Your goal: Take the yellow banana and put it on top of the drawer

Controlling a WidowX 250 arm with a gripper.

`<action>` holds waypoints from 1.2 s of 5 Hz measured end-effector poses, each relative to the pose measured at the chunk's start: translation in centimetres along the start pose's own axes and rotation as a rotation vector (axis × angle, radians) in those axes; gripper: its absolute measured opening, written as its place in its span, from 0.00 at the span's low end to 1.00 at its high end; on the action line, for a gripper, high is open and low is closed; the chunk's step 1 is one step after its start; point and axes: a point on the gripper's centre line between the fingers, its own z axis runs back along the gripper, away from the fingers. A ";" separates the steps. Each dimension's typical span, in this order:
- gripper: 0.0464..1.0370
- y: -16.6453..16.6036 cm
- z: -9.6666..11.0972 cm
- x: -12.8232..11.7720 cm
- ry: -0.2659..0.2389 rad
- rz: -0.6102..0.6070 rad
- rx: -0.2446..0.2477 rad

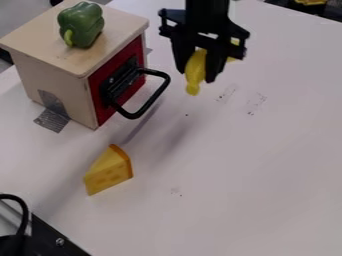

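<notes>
While a green pepper [81, 25] sits on the wooden drawer [57, 75], the claw [197, 74] hangs above the bench [254, 170], gripping the yellow banana [194, 70].

Smooth, Shiny and Dull

The drawer box [120, 25] looks like smooth, pale wood with a soft shine on top. Its red front [137, 47] looks flat and painted. The black handle [155, 96] is smooth, with a little shine. The gray tape [52, 120] looks rough, like woven cloth. The green pepper [81, 22] looks like shiny plastic. The toy cheese [109, 172] and yellow banana [194, 75] look smooth, like plastic. The gripper [196, 76] is dull black. The white table [234, 185] is smooth, with scuffs. The screw [60, 241] looks like shiny metal.
</notes>
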 end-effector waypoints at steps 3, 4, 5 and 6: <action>0.49 9.3 5.9 -1.5 -0.058 0.146 0.005; 0.49 11.4 7.1 -1.7 -0.080 0.168 0.028; 0.49 14.4 7.4 -1.8 -0.069 0.156 0.077; 0.49 16.6 6.7 -1.8 -0.047 0.158 0.098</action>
